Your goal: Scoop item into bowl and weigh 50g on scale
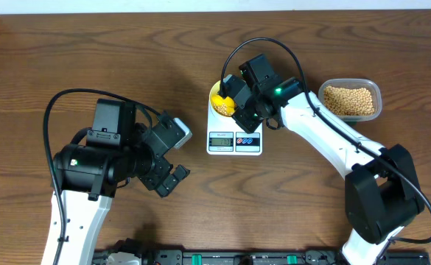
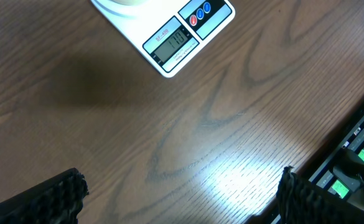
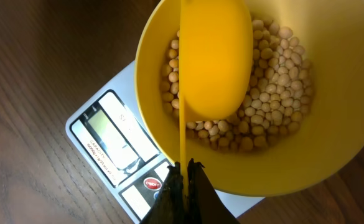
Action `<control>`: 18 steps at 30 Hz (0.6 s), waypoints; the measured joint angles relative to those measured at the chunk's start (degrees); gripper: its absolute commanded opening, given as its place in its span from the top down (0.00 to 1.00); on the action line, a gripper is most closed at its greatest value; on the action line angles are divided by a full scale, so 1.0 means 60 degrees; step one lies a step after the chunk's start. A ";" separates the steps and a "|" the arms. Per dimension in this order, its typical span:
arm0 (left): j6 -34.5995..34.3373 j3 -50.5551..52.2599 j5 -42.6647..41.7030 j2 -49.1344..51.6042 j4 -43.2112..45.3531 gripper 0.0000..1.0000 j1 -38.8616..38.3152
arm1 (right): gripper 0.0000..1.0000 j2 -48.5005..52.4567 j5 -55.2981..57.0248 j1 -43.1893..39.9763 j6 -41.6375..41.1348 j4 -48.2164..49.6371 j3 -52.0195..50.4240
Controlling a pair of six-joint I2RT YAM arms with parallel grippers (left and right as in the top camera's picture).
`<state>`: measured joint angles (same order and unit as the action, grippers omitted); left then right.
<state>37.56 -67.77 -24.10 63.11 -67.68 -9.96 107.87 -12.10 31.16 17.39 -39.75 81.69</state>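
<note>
R gripper (image 3: 185, 182) is clamped tight on the thin handle of a bright yellow scoop (image 3: 216, 59), jaws closed right down on it w/ no visible gap. The scoop head sits inside the rim of the pale yellow bowl (image 3: 312, 165), smooth face toward the wrist cam, just above the beans (image 3: 275, 81) that cover the bowl's bottom. The bowl stands on the white digital scale (image 3: 104, 134), at the end away from the display; display is lit and shows a three-digit reading. From overhead, the R gripper (image 1: 233, 103) hangs over the bowl (image 1: 216, 96), scale (image 1: 234, 138) near table centre. More beans fill a clear plastic container (image 1: 350, 100) to the R of the scale, apart from it. L gripper (image 1: 171, 179) is over bare wood table (image 1: 90, 59), L of the scale and not touching it, jaws spread wide and holding nothing. In the L wrist view its dark fingers (image 2: 48, 199) sit at the bottom corners, wood grain between, scale (image 2: 175, 37) at top edge.
</note>
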 measured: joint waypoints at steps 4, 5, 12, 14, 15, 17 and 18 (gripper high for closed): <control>0.0000 0.0000 0.0000 0.0000 0.0000 0.00 0.0000 | 0.99 -0.0004 -0.0044 -0.0047 0.0000 -0.0004 0.0011; 0.0000 0.0000 0.0000 0.0000 0.0000 0.00 0.0000 | 0.99 -0.0004 -0.0109 -0.0087 -0.0015 -0.0007 0.0018; 0.0000 0.0000 0.0000 0.0000 -0.0004 0.01 0.0000 | 0.99 -0.0004 -0.1198 -0.0612 -0.0291 -0.0310 0.0022; 0.0000 0.0000 0.0000 0.0000 -0.0004 0.00 0.0000 | 0.99 -0.0007 -0.1577 -0.0783 -0.0302 -0.0379 0.0029; -0.0004 0.0000 0.0000 0.0000 0.0000 0.00 0.0000 | 0.99 -0.0007 -0.1814 -0.0892 -0.0321 -0.0397 0.0036; 0.0000 0.0000 0.0000 0.0000 0.0000 0.00 0.0000 | 0.99 -0.0007 -0.2266 -0.1089 -0.0441 -0.0393 0.0047; 0.0000 0.0000 0.0000 0.0000 0.0000 0.00 0.0000 | 0.99 -0.0007 -0.2426 -0.1177 -0.0510 -0.0393 0.0055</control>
<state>37.56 -67.77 -24.10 63.11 -67.68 -9.96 107.83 -26.65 24.10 14.33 -42.11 82.02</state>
